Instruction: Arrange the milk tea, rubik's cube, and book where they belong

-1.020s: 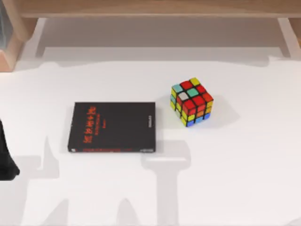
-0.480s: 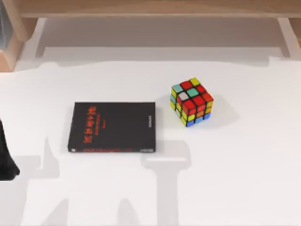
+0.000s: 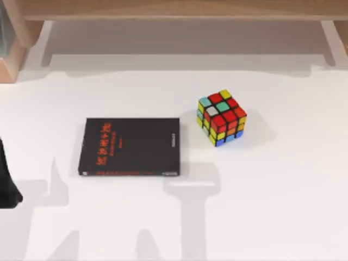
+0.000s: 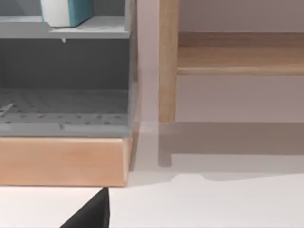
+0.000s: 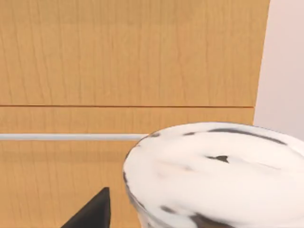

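The book [image 3: 130, 146] lies flat on the white table, left of centre, its black cover and red lettering facing up. The rubik's cube [image 3: 220, 117] stands to its right, a short gap away, with nothing touching it. The milk tea [image 5: 213, 175] appears very close in the right wrist view as a cup topped with white foam, in front of a wooden panel. A dark part of my right gripper [image 5: 92, 213] sits just beside the cup. My left arm [image 3: 6, 182] is parked at the table's left edge, well clear of the book.
A wooden shelf frame [image 3: 174, 11] runs along the back of the table. In the left wrist view a grey compartment [image 4: 64, 85] on a wooden base [image 4: 61, 161] holds a white and teal object [image 4: 64, 12], beside a wooden post [image 4: 167, 61].
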Robot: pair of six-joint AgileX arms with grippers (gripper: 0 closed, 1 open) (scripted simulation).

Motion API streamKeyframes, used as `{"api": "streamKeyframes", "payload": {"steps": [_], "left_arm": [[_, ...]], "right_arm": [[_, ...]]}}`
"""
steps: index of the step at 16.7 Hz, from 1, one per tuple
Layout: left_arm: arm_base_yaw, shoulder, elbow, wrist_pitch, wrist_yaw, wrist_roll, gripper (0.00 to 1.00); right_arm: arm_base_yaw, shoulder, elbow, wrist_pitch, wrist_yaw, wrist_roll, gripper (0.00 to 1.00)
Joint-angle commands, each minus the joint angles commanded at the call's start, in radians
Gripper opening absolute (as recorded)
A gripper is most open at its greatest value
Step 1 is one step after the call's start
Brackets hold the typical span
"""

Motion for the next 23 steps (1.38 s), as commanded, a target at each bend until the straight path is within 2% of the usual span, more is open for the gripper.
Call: {"api": "streamKeyframes", "payload": {"steps": [8,12,17,23], "left_arm": [[0.000,0.000,0.000,0.000,0.000,0.000,1.00],[0.000,0.000,0.000,0.000,0.000,0.000,1.00],[0.000,0.000,0.000,0.000,0.000,0.000,1.00],[0.000,0.000,0.000,0.000,0.000,0.000,1.00]], "right_arm": [[0.003,-0.033,0.009,-0.032,-0.009,0.002,1.00],[0.066,-0.127,0.057,-0.195,-0.033,0.013,1.00],[0.268,-0.217,0.157,-0.603,-0.060,0.034,1.00],[0.578,-0.142,0.388,-1.261,-0.014,0.063,1.00]]}}
